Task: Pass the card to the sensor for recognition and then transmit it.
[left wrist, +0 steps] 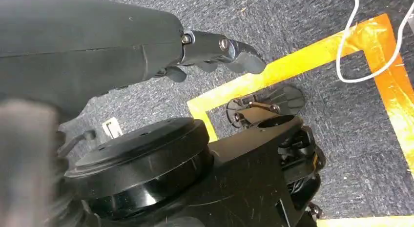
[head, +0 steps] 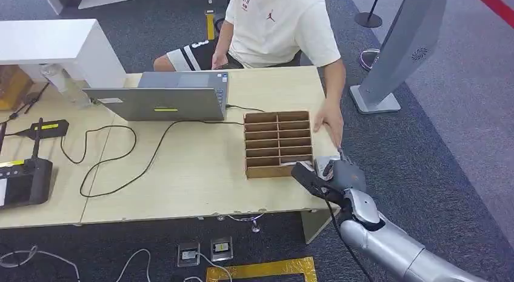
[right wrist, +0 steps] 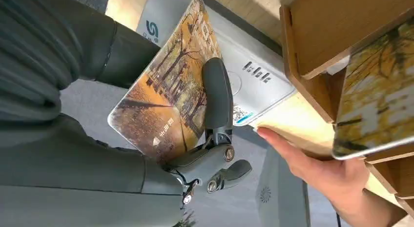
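At the bench's [head: 182, 167] right front corner, right hand [right wrist: 146, 154], fingers [right wrist: 217, 95] clamped on the card [right wrist: 166, 105], holds it over the white sensor [right wrist: 254, 80]. Recognition apparently underway; handover to the person's hand [right wrist: 322, 163] remains. Left hand [left wrist: 215, 53] hangs, seemingly empty.

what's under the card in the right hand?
Behind the card held by the right hand lies the grey-white sensor on the table. The card covers part of its face.

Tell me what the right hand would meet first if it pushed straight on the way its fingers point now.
Most likely the grey card reader: the right hand holds the card just over it. The wooden rack lies beyond and the person's hand to one side. Depth is unclear.
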